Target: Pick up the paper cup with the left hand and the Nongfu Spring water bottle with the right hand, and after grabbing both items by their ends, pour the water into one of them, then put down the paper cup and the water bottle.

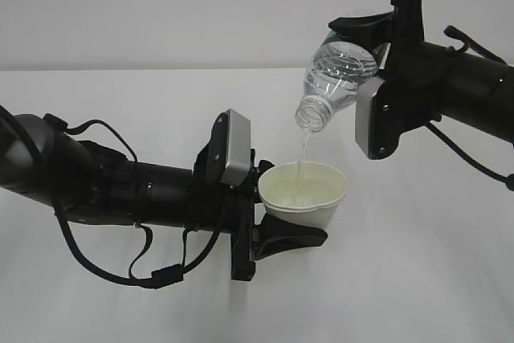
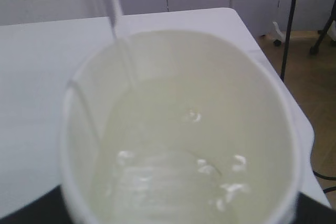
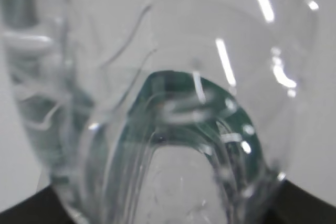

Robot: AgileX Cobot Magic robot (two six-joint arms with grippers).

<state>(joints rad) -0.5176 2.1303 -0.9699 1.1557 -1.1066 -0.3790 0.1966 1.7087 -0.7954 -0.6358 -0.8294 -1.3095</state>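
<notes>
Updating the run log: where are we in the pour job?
Done: left hand grips the paper cup, right hand grips the Nongfu Spring water bottle, both lifted off the table. In hand: bottle tipped neck-down, water streaming into the partly filled cup. Left: finish pouring, set both down.

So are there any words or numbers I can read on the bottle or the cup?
None can be read.
Water bottle: its dark green label shows only as a blur through the plastic in the right wrist view; no letters can be made out.
Paper cup: plain, no print visible.
</notes>
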